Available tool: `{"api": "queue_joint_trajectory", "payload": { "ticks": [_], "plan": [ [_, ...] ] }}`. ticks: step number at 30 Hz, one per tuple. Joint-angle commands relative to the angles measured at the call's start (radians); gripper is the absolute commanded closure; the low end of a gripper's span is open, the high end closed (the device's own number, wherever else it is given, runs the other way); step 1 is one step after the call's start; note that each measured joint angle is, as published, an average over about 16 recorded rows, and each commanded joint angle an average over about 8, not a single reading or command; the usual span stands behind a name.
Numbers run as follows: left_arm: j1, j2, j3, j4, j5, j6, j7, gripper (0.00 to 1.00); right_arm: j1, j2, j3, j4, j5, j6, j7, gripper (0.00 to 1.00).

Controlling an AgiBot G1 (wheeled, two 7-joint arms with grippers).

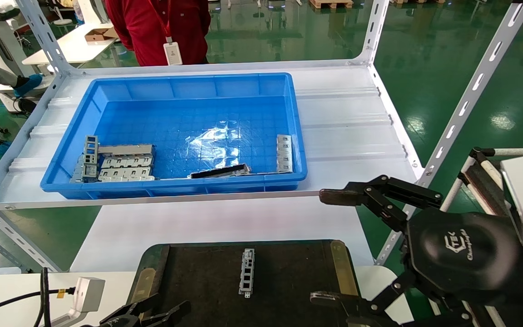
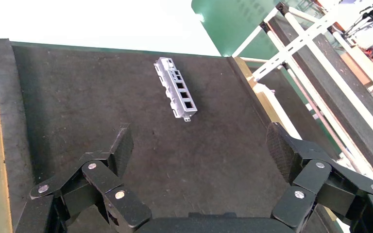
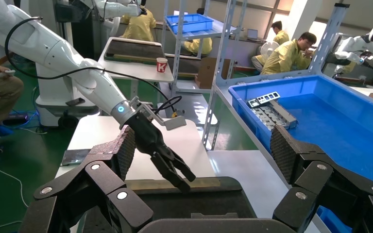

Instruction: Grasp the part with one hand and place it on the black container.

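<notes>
The part (image 1: 247, 272) lies flat near the middle of the black container (image 1: 198, 281), touched by neither gripper. The right gripper (image 1: 329, 247) hangs beside the tray's right edge, jaws spread wide and holding nothing. The left gripper (image 1: 145, 313) sits low at the tray's near-left corner, fingers apart and empty too.

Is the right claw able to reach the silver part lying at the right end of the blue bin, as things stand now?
Probably yes. The right claw is open and empty, right of the blue bin. The part lies alone by the bin's right wall, nothing on it; that wall may crowd one finger.
</notes>
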Motion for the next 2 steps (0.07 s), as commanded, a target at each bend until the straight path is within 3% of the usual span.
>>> {"api": "queue_joint_trajectory", "payload": {
  "ticks": [1, 2],
  "plan": [
    [0.006, -0.009, -0.011, 0.000, -0.007, 0.013, 0.008, 0.00, 0.000, 0.000, 0.000, 0.000, 0.000, 0.000, 0.000, 0.00],
    [0.006, -0.010, -0.012, 0.000, -0.007, 0.014, 0.009, 0.00, 0.000, 0.000, 0.000, 0.000, 0.000, 0.000, 0.000, 0.00]
  ]
}}
